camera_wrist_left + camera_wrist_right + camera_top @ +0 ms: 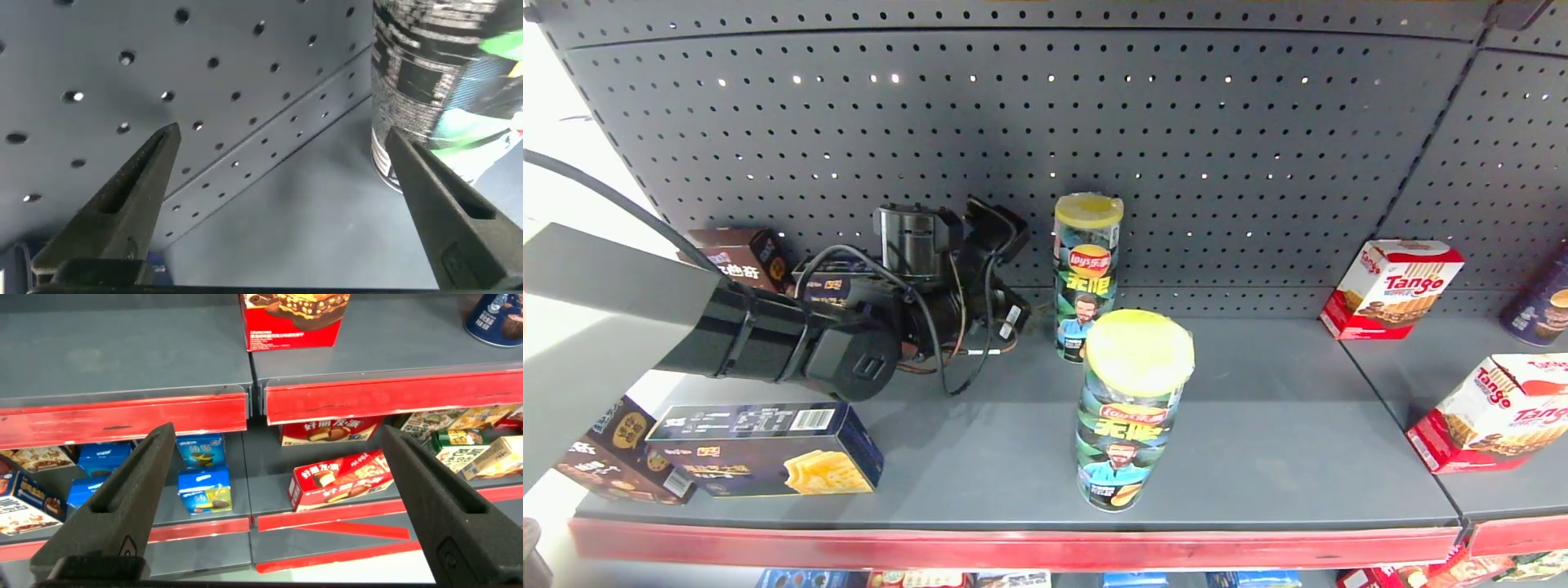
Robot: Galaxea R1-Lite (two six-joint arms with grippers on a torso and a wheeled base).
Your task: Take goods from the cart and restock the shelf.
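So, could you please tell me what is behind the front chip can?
A second can stands upright behind the front can, a little to the left, before the pegboard. The front can's lid hides part of the second can's foot.

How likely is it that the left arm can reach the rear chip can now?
Probably yes. The left arm is over the shelf, its jaws open, right beside the rear can. Nothing stands between them; the front can is nearer the shelf edge, out of the way.
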